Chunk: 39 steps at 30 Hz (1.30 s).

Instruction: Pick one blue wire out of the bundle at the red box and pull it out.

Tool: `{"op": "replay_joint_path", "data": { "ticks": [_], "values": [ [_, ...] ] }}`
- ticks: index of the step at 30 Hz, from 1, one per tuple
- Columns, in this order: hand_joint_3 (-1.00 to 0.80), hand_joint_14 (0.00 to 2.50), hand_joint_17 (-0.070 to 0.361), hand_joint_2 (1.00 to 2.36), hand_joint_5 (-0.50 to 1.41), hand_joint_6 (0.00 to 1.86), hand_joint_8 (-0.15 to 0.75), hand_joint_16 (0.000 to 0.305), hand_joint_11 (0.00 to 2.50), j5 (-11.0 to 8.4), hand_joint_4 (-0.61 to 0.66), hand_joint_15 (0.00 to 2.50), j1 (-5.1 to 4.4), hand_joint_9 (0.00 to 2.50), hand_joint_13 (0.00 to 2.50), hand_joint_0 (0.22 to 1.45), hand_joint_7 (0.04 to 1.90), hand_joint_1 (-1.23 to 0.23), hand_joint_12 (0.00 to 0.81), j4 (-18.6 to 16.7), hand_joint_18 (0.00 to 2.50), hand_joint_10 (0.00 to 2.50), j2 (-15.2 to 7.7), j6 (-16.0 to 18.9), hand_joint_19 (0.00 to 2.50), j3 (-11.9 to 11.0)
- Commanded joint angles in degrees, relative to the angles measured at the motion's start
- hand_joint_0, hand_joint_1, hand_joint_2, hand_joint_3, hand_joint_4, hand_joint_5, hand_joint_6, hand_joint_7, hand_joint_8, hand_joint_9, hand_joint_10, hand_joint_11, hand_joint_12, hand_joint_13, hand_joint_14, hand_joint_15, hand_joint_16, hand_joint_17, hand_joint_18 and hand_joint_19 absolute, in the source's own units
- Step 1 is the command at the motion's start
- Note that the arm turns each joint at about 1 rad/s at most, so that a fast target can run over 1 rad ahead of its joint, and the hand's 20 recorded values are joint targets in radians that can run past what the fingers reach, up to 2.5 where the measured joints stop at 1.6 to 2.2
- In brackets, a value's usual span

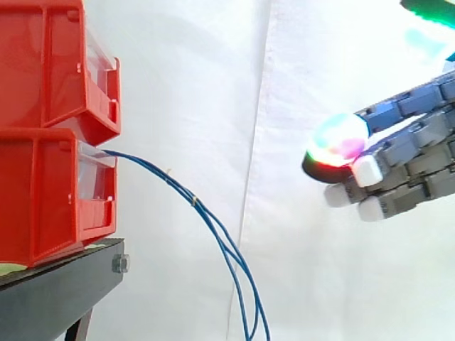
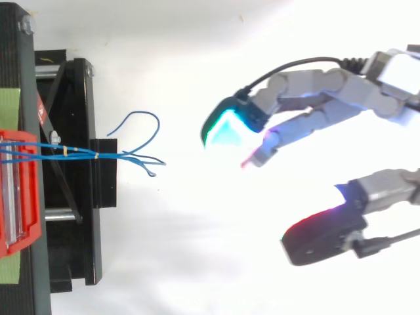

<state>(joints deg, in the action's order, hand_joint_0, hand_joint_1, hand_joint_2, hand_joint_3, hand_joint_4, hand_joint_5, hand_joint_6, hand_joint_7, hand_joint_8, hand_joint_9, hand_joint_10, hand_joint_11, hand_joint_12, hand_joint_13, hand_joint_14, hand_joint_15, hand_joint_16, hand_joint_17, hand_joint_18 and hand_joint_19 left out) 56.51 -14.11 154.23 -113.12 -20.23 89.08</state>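
1. The room is bright and evenly lit; seen from the side, the white curtain carries almost no shadow, only faint folds.
2. From above, the white around the hand glares strongly and the fingers wash out at their edges.
3. A soft grey shadow spreads beside the black stand.
4. The fingertips glow green, magenta and red.
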Motion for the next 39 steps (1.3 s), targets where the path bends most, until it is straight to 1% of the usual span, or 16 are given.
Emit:
{"op": "replay_joint_path", "data": {
  "ticks": [1, 4, 9, 13, 14, 17, 21, 23, 24, 25, 27, 31, 33, 35, 37, 39],
  "values": [
    [-0.5, 0.0, 0.153, 1.0, -0.16, 0.5, 0.339, 0.068, 0.36, 0.26, 0.34, 0.16, 0.22, 0.68, 0.27, 0.45, 0.87, -0.58, 0.46, 0.0, 0.17, 0.01, -2.0, 0.1, 0.24, -2.1],
    [-0.5, 0.0, 0.154, 1.0, -0.16, 0.5, 0.334, 0.068, 0.33, 0.26, 0.35, 0.14, 0.4, 0.65, 0.24, 0.45, 0.86, -0.58, 0.455, 0.0, 0.14, 0.01, -2.6, 0.1, 0.22, -2.8],
    [-0.5, 0.0, 0.155, 1.0, -0.15, 0.5, 0.33, 0.069, 0.29, -0.26, 0.35, 0.13, 0.49, 0.63, 0.22, 0.45, 0.83, -0.58, 0.455, -0.9, 0.1, 0.01, -2.8, -2.1, 0.22, -2.8],
    [-0.5, 0.0, 0.155, 1.0, -0.15, 0.5, 0.326, 0.069, 0.28, -0.88, 0.35, 0.13, 0.84, 0.63, 0.21, 0.45, 0.83, -0.58, 0.454, -1.7, 0.08, 0.01, -4.7, -2.7, 0.21, -3.1],
    [-0.5, 0.0, 0.155, 1.0, -0.15, 0.5, 0.327, 0.069, 0.29, -0.7, 0.35, 0.13, 1.28, 0.63, 0.21, 0.45, 0.82, -0.58, 0.454, -2.8, 0.08, 0.01, -6.9, -2.3, 0.21, -4.8],
    [-0.5, 0.0, 0.156, 1.0, -0.15, 0.5, 0.328, 0.069, 0.28, -0.35, 0.35, 0.13, 1.72, 0.63, 0.21, 0.45, 0.83, -0.58, 0.454, -2.8, 0.08, 0.01, -9.2, -2.1, 0.21, -7.1],
    [-0.5, 0.0, 0.156, 1.0, -0.15, 0.5, 0.329, 0.069, 0.28, -0.26, 0.35, 0.13, 1.98, 0.63, 0.22, 0.45, 0.83, -0.58, 0.454, -2.2, 0.09, 0.01, -10.8, -1.9, 0.21, -8.9],
    [-0.5, 0.0, 0.156, 1.0, -0.15, 0.5, 0.331, 0.069, 0.28, -0.18, 0.35, 0.13, 2.24, 0.63, 0.22, 0.45, 0.82, -0.58, 0.454, -2.5, 0.09, 0.01, -12.3, -1.9, 0.21, -9.7],
    [-0.5, 0.0, 0.156, 1.0, -0.15, 0.5, 0.332, 0.069, 0.29, 0.0, 0.35, 0.12, 2.51, 0.63, 0.22, 0.45, 0.83, -0.58, 0.455, -2.6, 0.09, 0.01, -13.2, -1.9, 0.21, -10.7],
    [-0.5, 0.0, 0.156, 1.0, -0.15, 0.5, 0.331, 0.069, 0.29, 0.0, 0.35, 0.12, 2.51, 0.63, 0.22, 0.45, 0.82, -0.58, 0.455, -2.6, 0.09, 0.01, -13.2, -1.9, 0.21, -10.7],
    [-0.5, 0.0, 0.157, 1.0, -0.15, 0.5, 0.329, 0.07, 0.29, 0.61, 0.35, 0.13, 2.95, 0.63, 0.22, 0.45, 0.82, -0.58, 0.456, -2.8, 0.09, 0.01, -15.1, -1.7, 0.21, -12.3],
    [-0.5, 0.0, 0.157, 1.0, -0.15, 0.5, 0.329, 0.07, 0.3, 2.02, 0.35, 0.13, 3.56, 0.63, 0.23, 0.45, 0.83, -0.58, 0.456, -3.9, 0.1, 0.01, -16.3, -1.3, 0.22, -13.4],
    [-0.5, 0.0, 0.157, 1.0, -0.15, 0.5, 0.33, 0.07, 0.3, 1.76, 0.35, 0.13, 3.65, 0.64, 0.23, 0.45, 0.83, -0.58, 0.456, -4.7, 0.11, 0.01, -16.3, -1.7, 0.22, -13.4],
    [-0.5, 0.0, 0.157, 1.0, -0.15, 0.5, 0.331, 0.07, 0.31, 1.84, 0.35, 0.13, 3.56, 0.64, 0.24, 0.45, 0.84, -0.58, 0.454, -5.7, 0.11, 0.01, -17.6, -2.5, 0.22, -13.8],
    [-0.5, 0.0, 0.156, 1.0, -0.14, 0.5, 0.335, 0.069, 0.32, 2.11, 0.36, 0.14, 3.65, 0.65, 0.25, 0.46, 0.86, -0.59, 0.453, -7.3, 0.12, 0.01, -19.4, -2.7, 0.23, -14.9],
    [-0.49, 0.0, 0.155, 1.0, -0.14, 0.5, 0.333, 0.069, 0.34, 2.64, 0.37, 0.14, 3.83, 0.66, 0.27, 0.46, 0.87, -0.59, 0.452, -8.2, 0.14, 0.01, -22.1, -2.1, 0.24, -17.7]
  ]
}}
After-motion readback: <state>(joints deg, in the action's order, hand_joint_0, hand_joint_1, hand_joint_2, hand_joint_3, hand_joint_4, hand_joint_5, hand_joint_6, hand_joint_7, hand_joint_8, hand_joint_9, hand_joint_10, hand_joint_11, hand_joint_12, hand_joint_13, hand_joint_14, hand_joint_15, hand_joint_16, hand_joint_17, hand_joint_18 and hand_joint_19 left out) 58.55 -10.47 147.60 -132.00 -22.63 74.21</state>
